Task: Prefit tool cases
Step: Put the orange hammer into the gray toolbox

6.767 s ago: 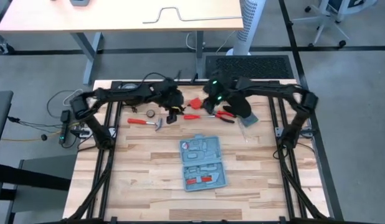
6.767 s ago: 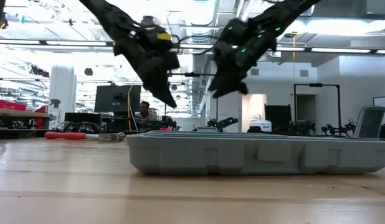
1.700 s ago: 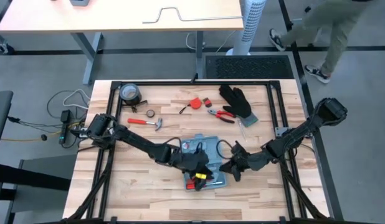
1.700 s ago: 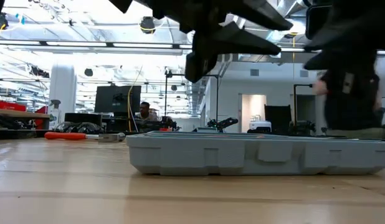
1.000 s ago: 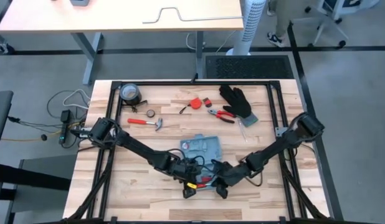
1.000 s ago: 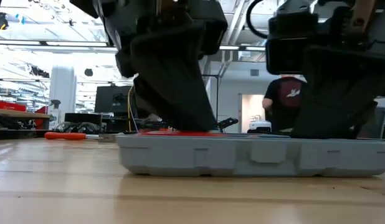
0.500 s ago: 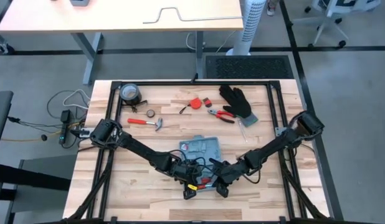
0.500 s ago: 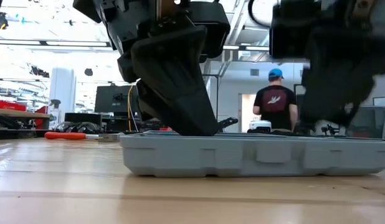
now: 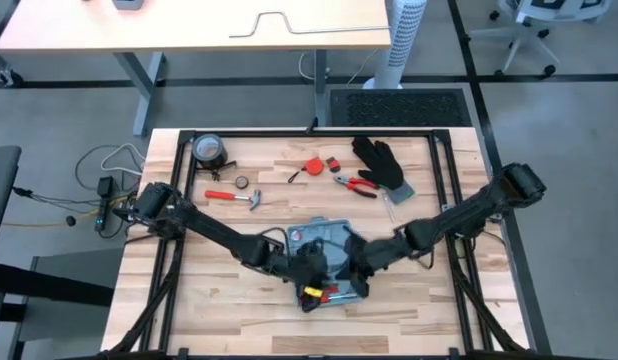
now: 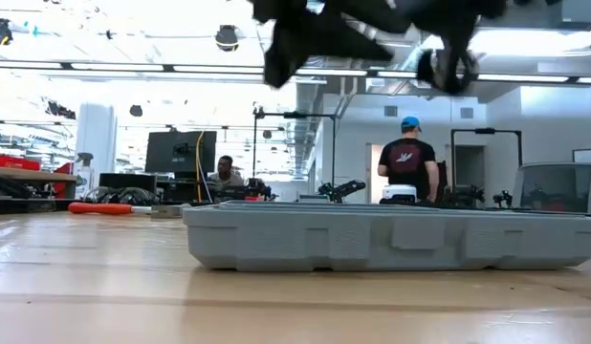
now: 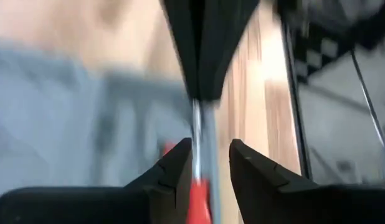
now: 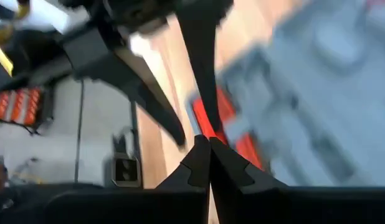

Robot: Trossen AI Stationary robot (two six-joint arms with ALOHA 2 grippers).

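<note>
- Two tools meet over the tool case (image 9: pixel 327 262), which lies open, mid-surface toward the front edge, presumably for fitting.
- The left tool (image 9: pixel 311 283) has fingers slightly apart with nothing between them.
- The right tool (image 12: pixel 208 149) has fingertips pressed together.

The high camera hangs well above and looks straight down on the whole wooden surface (image 9: pixel 229 250), with the light-blue case (image 9: pixel 325 258) near its middle. The low camera sits at surface height close to that case (image 10: pixel 391 235), looking level along its side wall into the room behind. Each wrist camera looks past its own fingers (image 11: pixel 180 163) (image 12: pixel 195 163), very near above the case (image 11: pixel 61 118) (image 12: pixel 317 93), the part all four views share.
</note>
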